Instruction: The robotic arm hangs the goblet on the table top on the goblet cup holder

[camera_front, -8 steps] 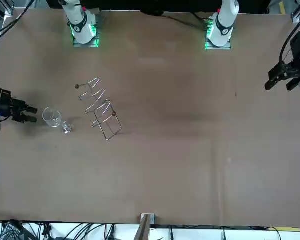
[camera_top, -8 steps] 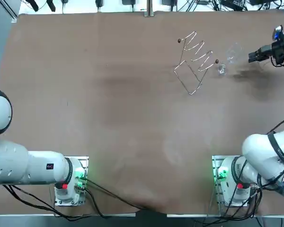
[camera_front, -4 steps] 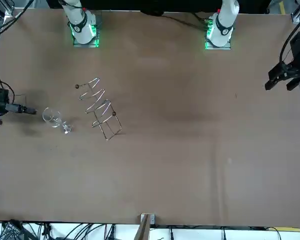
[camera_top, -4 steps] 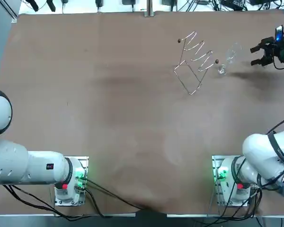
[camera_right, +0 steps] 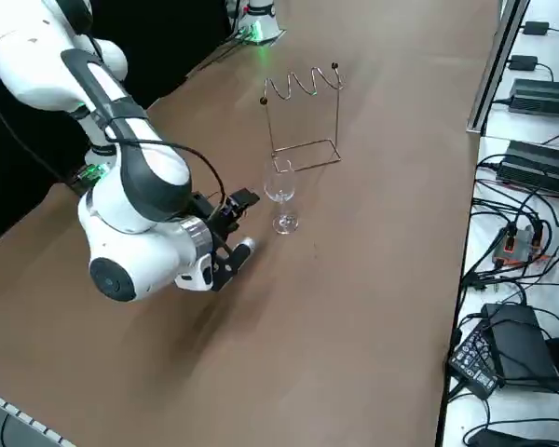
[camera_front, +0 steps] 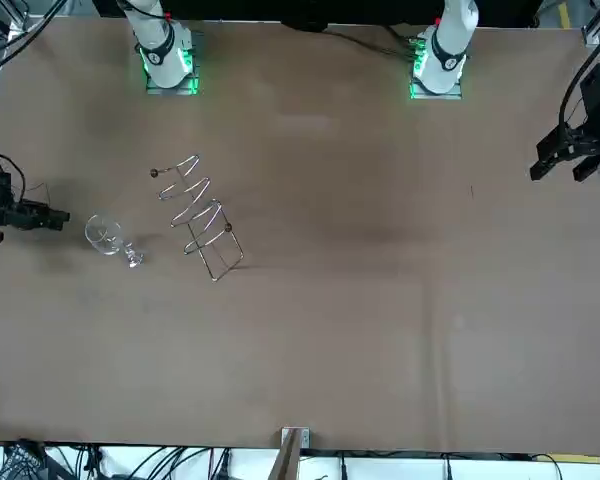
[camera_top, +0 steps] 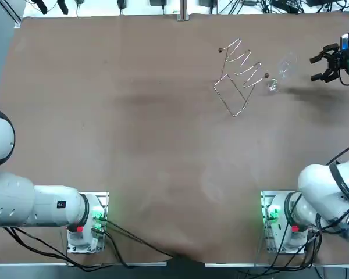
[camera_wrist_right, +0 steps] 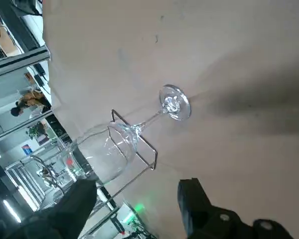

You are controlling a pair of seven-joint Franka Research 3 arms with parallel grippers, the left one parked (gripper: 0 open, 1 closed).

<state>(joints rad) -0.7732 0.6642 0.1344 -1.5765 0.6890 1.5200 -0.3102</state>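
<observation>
Near the right-hand edge of the desk (camera_top: 134, 116), I have the right pincer (camera_top: 315, 67) held low over the surface, lying nearly level with its fingertips aimed across the desk. Its two fingers (camera_right: 246, 198) are spread wide apart and hold nothing; the wrist view shows them as two dark shapes with bare desk and glass showing between them. Straight ahead of the pincer, a short way beyond the fingertips and not touching them, the goblet (camera_right: 281, 191) stands upright on its round foot, its clear bowl roughly level with the fingers. From overhead the goblet (camera_top: 285, 65) shows as a faint clear shape with its foot a little toward the robot's side. Beyond the goblet, further from the pincer on the same line, stands the goblet cup holder (camera_top: 238, 75), a thin wire frame with a zigzag top rail tipped by dark beads and a rectangular wire foot flat on the desk. The holder (camera_right: 303, 121) sits just beside the goblet and carries no glass.
</observation>
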